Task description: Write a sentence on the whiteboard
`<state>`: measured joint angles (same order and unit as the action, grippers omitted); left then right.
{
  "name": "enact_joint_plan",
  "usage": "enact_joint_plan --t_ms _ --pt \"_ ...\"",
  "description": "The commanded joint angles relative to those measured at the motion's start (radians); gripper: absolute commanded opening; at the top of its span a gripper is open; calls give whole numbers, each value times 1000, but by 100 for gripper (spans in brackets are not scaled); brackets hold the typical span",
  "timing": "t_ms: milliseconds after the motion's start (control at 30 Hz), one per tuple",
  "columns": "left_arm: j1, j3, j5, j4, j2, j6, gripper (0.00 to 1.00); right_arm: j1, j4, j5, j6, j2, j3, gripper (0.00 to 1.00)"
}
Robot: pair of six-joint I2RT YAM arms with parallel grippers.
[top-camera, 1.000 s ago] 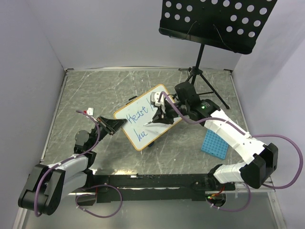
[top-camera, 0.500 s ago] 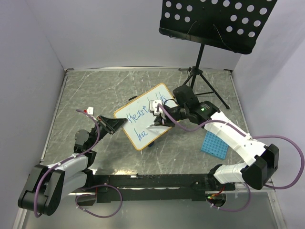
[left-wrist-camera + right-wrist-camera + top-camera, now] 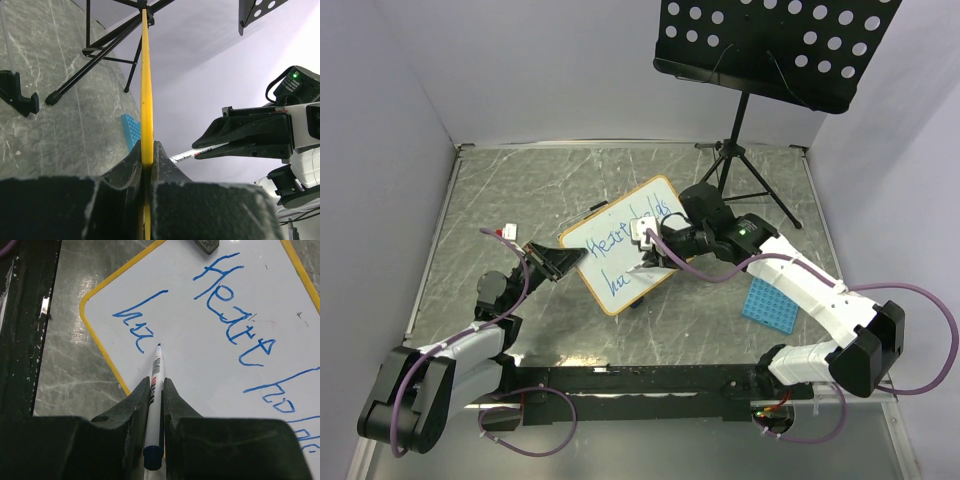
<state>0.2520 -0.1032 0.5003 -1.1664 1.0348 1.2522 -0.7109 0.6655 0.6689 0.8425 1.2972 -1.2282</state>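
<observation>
Here the whiteboard [image 3: 620, 245] stands tilted near the middle of the grey marbled counter [image 3: 520, 190]. The left end effector [image 3: 146, 150] is closed on the board's yellow frame edge. The right end effector [image 3: 155, 385] is clamped on a blue marker [image 3: 156, 367]. The marker's tip meets the board just beside the last stroke of the sentence [image 3: 235, 330], on its lower line.

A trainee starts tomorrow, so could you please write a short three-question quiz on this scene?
1. True or false: the left fingers clamp the whiteboard by its edge.
2. The sentence is written in: A red, B blue, C black.
3. Fill in: the right fingers hold a ____.
Key: 1 true; 2 B; 3 marker.
</observation>
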Motion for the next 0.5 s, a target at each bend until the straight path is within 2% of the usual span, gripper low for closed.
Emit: enact_joint_plan --t_ms 0,467 --pt "1 -62 -5 -119 -33 38 1 -7 20 -12 35 -29 13 0" --pt "1 -61 -22 -145 -12 50 1 -21 92 15 66 -59 62 0"
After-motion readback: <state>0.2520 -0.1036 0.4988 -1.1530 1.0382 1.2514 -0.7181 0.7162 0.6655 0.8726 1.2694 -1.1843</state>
